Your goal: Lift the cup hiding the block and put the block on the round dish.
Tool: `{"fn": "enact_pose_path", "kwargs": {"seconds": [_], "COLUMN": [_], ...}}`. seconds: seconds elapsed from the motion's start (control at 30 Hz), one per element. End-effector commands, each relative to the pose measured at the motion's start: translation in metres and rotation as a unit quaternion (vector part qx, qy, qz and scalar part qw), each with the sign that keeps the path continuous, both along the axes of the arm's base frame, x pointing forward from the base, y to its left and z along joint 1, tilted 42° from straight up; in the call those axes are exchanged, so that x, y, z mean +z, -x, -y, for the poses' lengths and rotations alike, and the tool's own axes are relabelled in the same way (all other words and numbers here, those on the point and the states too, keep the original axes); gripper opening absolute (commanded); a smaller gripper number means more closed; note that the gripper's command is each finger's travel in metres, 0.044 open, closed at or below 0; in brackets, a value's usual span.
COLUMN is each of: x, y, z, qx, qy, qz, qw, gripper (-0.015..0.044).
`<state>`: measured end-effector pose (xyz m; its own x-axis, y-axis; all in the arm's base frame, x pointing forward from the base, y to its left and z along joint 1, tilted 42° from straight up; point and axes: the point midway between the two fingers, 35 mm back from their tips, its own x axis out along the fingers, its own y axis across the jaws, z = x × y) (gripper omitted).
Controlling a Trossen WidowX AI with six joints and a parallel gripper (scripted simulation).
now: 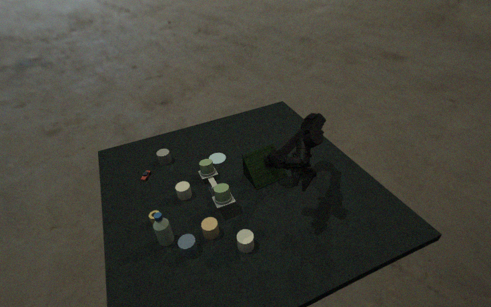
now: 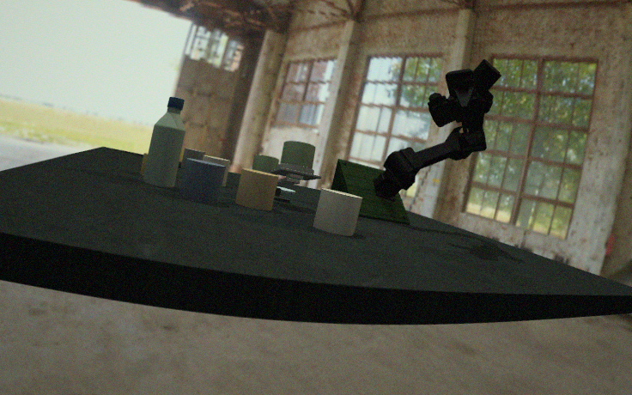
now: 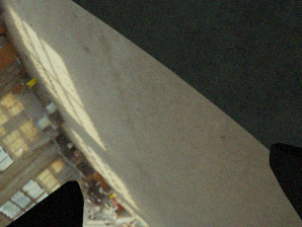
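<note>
Dark table (image 1: 361,231) edge near the spread, unladen gripper (image 1: 303,181), well apart from both green cups (image 1: 206,166).

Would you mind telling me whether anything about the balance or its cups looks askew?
Yes: the balance tilts. In the exterior view the nearer cup rides higher than the farther cup, though they look identical. Both stand upright on their pans; nothing is spilled.

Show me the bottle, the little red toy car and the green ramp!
bottle (image 1: 163,231), top view, on its pale body.
little red toy car (image 1: 145,175), top view, on its roof.
green ramp (image 2: 367,193), exterior view, on its sloping face.
</note>
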<state>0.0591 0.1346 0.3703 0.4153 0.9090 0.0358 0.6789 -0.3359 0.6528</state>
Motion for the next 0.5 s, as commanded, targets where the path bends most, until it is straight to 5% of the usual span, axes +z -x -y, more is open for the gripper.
{"fn": "enact_pose_path", "kwargs": {"seconds": [0.0,0.47], "x": [0.000,-0.030], "y": [-0.001,-0.070], "z": [0.000,-0.005], "qx": [-0.002,-0.102], "qy": [0.001,0.081], "qz": [-0.001,-0.042], "qw": [1.000,0.991], "gripper": [0.0426,0.0440]}}
